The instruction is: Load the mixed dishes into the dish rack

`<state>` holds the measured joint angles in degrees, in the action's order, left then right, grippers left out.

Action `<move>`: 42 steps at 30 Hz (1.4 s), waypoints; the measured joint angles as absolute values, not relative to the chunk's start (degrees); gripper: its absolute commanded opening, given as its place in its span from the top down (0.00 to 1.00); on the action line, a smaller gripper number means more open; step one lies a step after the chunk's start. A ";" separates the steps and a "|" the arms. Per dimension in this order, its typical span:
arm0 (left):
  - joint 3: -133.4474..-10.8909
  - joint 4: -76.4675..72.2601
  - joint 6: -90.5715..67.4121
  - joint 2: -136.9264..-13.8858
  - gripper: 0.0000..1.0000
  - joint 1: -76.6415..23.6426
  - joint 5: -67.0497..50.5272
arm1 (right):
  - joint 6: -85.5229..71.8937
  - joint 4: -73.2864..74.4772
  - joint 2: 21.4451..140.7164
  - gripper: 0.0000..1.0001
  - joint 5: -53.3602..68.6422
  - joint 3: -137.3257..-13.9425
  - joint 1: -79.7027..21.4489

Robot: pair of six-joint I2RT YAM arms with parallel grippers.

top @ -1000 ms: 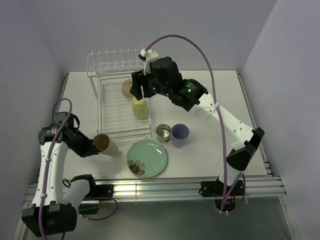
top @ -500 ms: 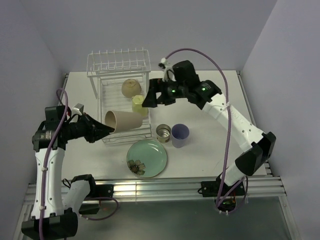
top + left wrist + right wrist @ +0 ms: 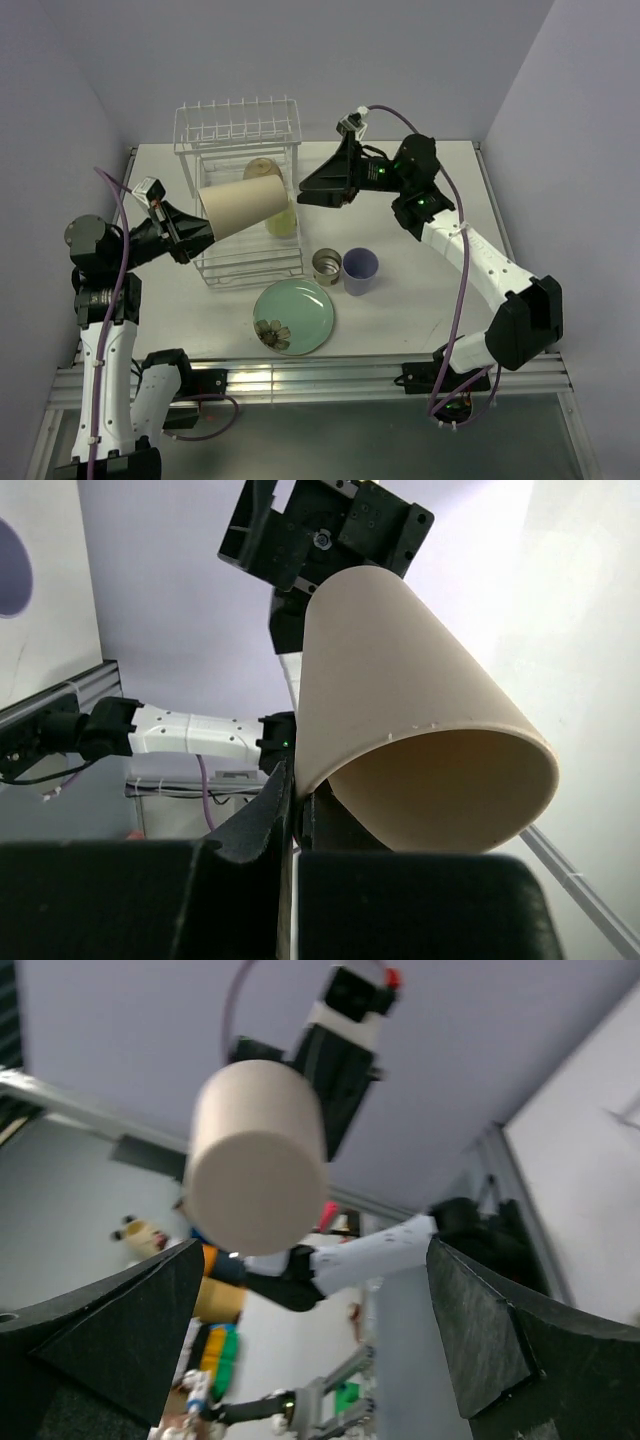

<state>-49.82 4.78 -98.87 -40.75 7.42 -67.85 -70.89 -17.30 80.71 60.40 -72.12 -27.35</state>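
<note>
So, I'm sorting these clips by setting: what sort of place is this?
Most likely a robotics lab test cell, not a real kitchen: plain lavender walls box in a white table, two robot arms are mounted on an aluminium rail, and a wire dish rack and mint-green plate look staged.

matt tan cup, wire rack — shiny metal cup

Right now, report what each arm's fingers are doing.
Left fingers: closed on the rim of the tan cup.
Right fingers: open, holding nothing.
</note>
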 measured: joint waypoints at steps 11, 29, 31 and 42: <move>-49.82 -1.39 -103.20 -42.65 1.00 7.42 -69.63 | -96.20 -50.28 85.27 0.01 62.24 -70.72 -30.89; -49.84 -4.08 -104.75 -43.62 1.00 7.42 -69.87 | -94.02 -45.69 94.72 0.13 62.35 -82.63 -36.99; -49.84 -4.08 -104.77 -43.62 1.00 7.42 -70.06 | -94.00 -45.56 95.70 0.19 62.28 -83.83 -37.39; -48.84 -0.16 -103.18 -42.85 0.01 7.46 -69.82 | -93.12 -44.18 97.30 1.00 62.46 -86.28 -38.41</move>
